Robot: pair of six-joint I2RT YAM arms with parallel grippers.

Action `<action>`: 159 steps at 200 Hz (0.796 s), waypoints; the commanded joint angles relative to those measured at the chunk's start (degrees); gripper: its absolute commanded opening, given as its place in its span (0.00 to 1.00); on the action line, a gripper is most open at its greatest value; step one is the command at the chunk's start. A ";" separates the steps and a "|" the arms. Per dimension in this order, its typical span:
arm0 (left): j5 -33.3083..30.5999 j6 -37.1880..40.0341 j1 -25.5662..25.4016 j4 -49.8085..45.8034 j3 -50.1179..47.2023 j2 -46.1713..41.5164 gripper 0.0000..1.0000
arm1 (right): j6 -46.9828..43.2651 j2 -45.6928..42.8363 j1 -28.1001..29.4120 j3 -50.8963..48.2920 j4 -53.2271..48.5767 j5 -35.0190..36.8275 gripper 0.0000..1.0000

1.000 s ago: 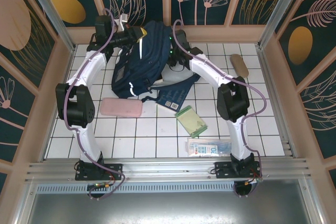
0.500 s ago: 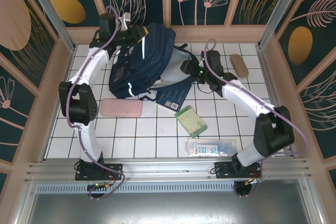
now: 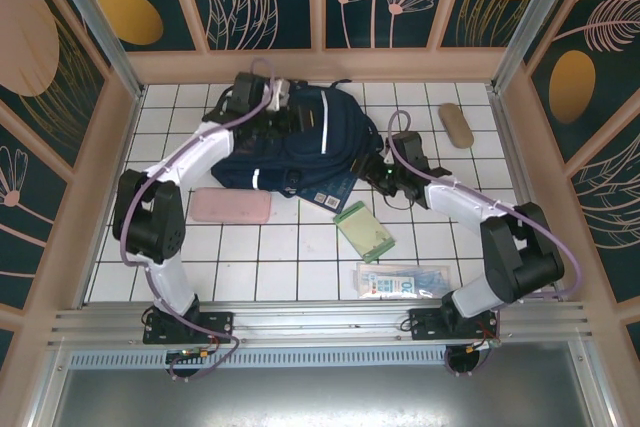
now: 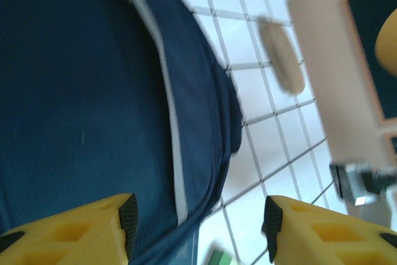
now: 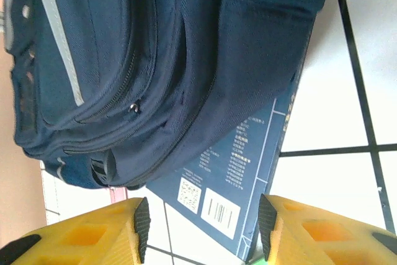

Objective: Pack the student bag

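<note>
The student bag [image 3: 300,147], navy with thin white stripes, lies flat on the white tiles at the back centre. My left gripper [image 3: 297,121] hovers over its top, open. In the left wrist view the bag [image 4: 80,91] lies below the open gripper [image 4: 200,218], and nothing is between the yellow fingers [image 4: 93,231]. My right gripper [image 3: 370,164] is at the bag's right edge, open. In the right wrist view it [image 5: 201,221] straddles the corner of a blue book [image 5: 248,178] that lies partly under the bag [image 5: 155,60], without gripping it.
A pink flat pouch [image 3: 232,205] lies left of the blue book [image 3: 335,190]. A green notebook [image 3: 365,232] and a clear packet [image 3: 400,280] sit nearer the front. A tan oval case [image 3: 456,124] rests at the back right. Wooden walls [image 3: 320,65] ring the table.
The bag has gone from held up at the back to lying flat. My left gripper has opened and let it go. The right gripper has swung forward to the blue book, its jaws narrowing.
</note>
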 commanded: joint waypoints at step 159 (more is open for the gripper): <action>-13.08 -9.47 -7.63 13.09 -23.03 7.81 0.60 | 5.25 20.53 0.49 5.02 12.05 -14.19 0.53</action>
